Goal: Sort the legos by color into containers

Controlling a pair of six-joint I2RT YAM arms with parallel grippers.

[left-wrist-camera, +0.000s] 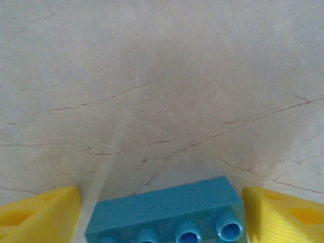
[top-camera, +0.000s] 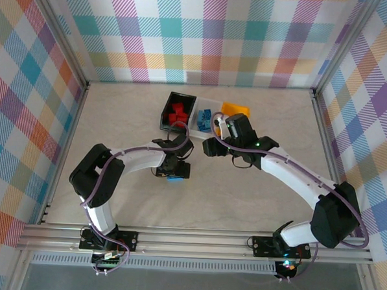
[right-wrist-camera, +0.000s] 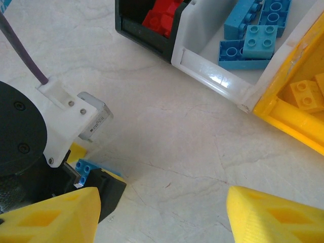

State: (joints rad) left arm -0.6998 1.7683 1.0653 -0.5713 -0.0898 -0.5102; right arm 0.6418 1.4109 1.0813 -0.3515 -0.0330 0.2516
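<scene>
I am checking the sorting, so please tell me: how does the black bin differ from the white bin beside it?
Colour: the black bin is dark, the white bin is pale. Contents: the black bin holds red bricks, the white bin holds blue bricks. Place: the black bin ends the row, the white bin sits in its middle. Both are open-topped and rectangular.

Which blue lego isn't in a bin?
The blue lego on the table between the left gripper's jaws; the other blue ones lie in the white bin.
</scene>
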